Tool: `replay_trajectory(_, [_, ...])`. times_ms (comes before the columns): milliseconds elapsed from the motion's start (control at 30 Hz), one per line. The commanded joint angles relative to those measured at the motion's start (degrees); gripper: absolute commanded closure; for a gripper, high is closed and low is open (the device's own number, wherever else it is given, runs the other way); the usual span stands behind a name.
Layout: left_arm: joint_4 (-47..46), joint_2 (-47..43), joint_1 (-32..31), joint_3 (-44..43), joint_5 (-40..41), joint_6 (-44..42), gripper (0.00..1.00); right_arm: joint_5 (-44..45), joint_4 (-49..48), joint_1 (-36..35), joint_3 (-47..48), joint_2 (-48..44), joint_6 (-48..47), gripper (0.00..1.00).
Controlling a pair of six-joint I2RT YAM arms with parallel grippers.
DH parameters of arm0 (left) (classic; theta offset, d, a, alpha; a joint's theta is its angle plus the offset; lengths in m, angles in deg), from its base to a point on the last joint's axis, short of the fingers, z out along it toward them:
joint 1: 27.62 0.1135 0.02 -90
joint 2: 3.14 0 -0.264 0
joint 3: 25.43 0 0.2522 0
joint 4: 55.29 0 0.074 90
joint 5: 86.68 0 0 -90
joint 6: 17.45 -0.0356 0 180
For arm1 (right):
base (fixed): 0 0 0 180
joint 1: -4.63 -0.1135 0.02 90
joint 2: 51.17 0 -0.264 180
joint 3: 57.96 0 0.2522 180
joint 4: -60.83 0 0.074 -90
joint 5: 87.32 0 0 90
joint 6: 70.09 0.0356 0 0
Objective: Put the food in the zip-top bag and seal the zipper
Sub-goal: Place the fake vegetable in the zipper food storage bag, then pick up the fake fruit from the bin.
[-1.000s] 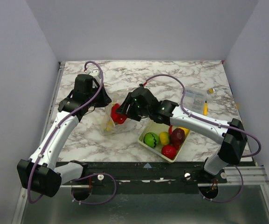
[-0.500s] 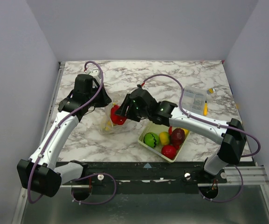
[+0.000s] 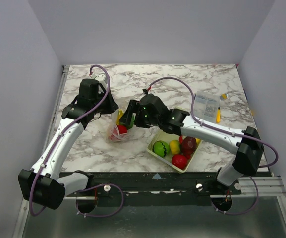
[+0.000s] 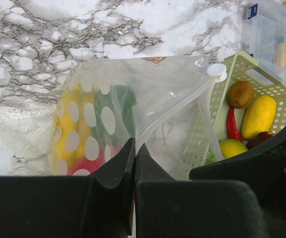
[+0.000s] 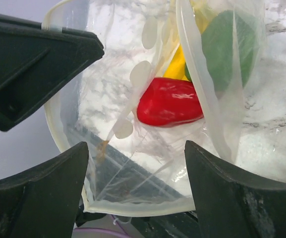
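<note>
Marbled desk (image 3: 182, 79) carries the bag (image 3: 117, 131), which lies left of centre between the two claws, its mouth open toward the right arm. Inside it a red piece (image 3: 121, 129) now rests low against the film, beside a yellow piece (image 4: 78, 124) and a green piece (image 5: 227, 44). A second ago that red piece was up at the mouth, in the right claw's grip. The zipper (image 4: 175, 111) runs unsealed along the mouth edge, with a white slider (image 4: 216, 71) at its far end.

The left claw (image 4: 134, 146) is pinched closed on the bag's edge, in the same spot as before. The right claw (image 5: 135, 148) has let go: its fingers stand wide apart with nothing between them, at the bag's mouth. It has shifted slightly left, away from the basket, since the earlier frames.

Just right of the bag sits the basket (image 3: 163, 159); the left wrist view does not settle whether the two touch. More food (image 3: 175, 146) lies in it: green, yellow, dark red and red pieces. Farther right, near the desk's edge, stands a clear box (image 3: 207, 105).
</note>
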Motion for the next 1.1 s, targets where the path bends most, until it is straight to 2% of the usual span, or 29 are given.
replay_trajectory(0, [-1.14,-0.27,-0.14,-0.11,-0.93,0.11,1.0,-0.79,-3.08,-0.3,-1.73,-4.1,-4.3,0.19])
replay_trajectory(467, [-1.05,-0.1,-0.14,-0.21,-0.67,-0.01,1.0,6.14,2.19,-0.31,-2.99,-15.19,-13.65,0.19])
replay_trajectory(633, [-1.05,-0.03,-0.13,-0.21,-0.28,-0.19,1.0,16.83,5.1,-0.3,-7.8,-24.06,-14.98,0.15])
replay_trajectory(767, [-0.74,0.34,-0.08,-0.4,-0.36,-0.27,1.0,27.77,12.89,-0.23,-11.46,-29.33,-14.52,0.11])
replay_trajectory(933, [-0.89,0.57,-0.11,-0.49,-0.84,-0.1,1.0,40.28,25.24,0.91,-15.56,-30.12,-8.56,0.09])
replay_trajectory(1067, [-0.86,0.47,-0.06,-0.42,-0.77,-0.1,1.0,40.05,27.66,8.87,-19.47,-27.07,-7.72,0.12])
